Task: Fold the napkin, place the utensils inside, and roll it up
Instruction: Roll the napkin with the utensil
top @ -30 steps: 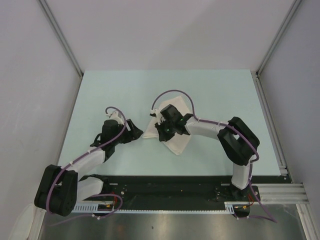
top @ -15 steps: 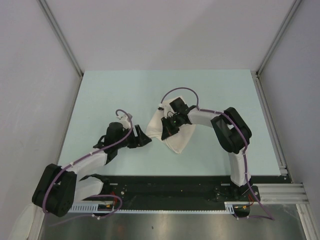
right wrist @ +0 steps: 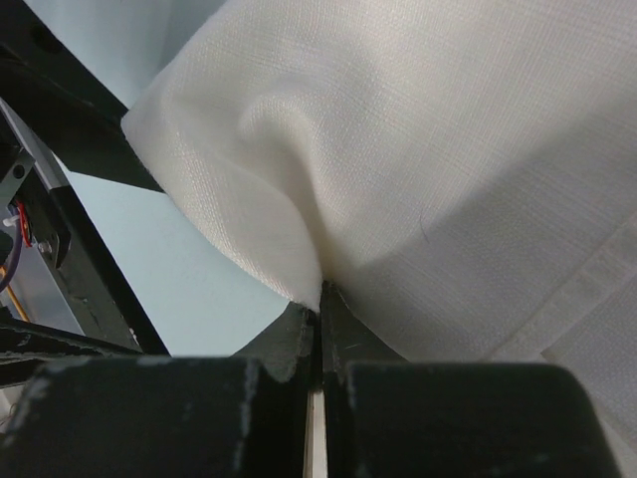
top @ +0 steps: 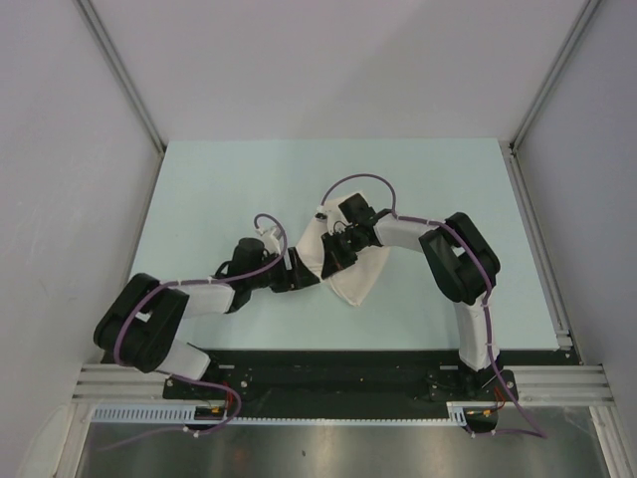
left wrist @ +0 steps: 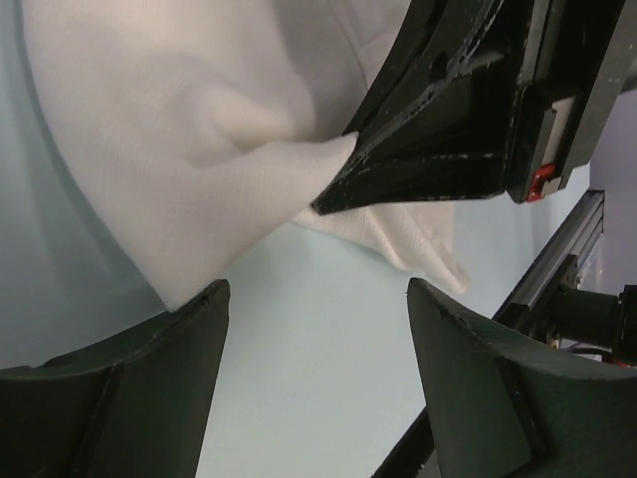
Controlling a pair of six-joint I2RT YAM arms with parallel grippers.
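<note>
The flat, pale green tabletop [top: 199, 189] is the biggest thing here, with grey walls around it. Two black and white robot arms sit at its 6 o'clock edge. The left arm [top: 189, 299] lies low and reaches toward 3 o'clock. The right arm [top: 458, 259] bends up and reaches back toward 9 o'clock. A purple cable runs along each one.

The soft white cloth napkin [top: 356, 284] lies near the middle of the tabletop, a little toward 6 o'clock. It is bunched up and not flat. One pointy corner aims at 6 o'clock.

The black right claw [top: 331, 261] is on the napkin's 8 o'clock part. Seen from its own camera, the right claw [right wrist: 318, 299] is closed tight on a small fold of the napkin [right wrist: 448, 149], and the cloth puffs up around the pinch.

The black left claw [top: 304, 279] is at the napkin's 9 o'clock edge. Seen from its own camera, the left claw [left wrist: 314, 299] is wide open with nothing in it. A corner of the napkin [left wrist: 149, 149] hangs close to one of its fingers [left wrist: 189, 329]. I cannot tell if they touch.
</note>
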